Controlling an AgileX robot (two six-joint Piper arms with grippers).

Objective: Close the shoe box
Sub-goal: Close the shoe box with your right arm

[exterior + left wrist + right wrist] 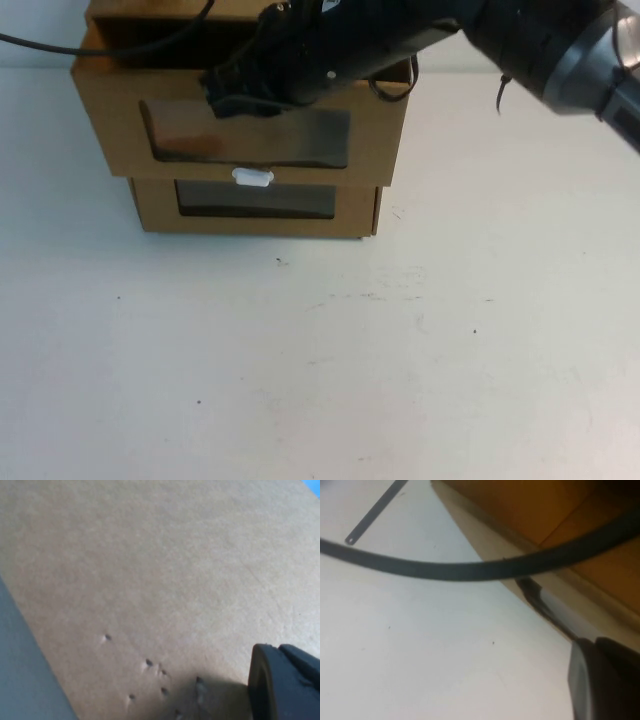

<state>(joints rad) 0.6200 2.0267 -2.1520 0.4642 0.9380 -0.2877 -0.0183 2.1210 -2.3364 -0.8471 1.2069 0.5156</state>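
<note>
Right end effector on brown cardboard shoe box, grip unclear, left end effector against cardboard.

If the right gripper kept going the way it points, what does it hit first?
Probably the shoe box: the right gripper reaches leftward across its pulled-out drawer front, seemingly already against it. The left gripper faces plain cardboard.

Two brown cardboard boxes stacked on a white surface. Upper: the shoe box, drawer pulled out toward the camera, dark window in front, white pull tab below the window. Beneath it, lower box, closed. Right gripper reaching from upper right, over the drawer's front edge above the window. Black cable at upper left.
</note>
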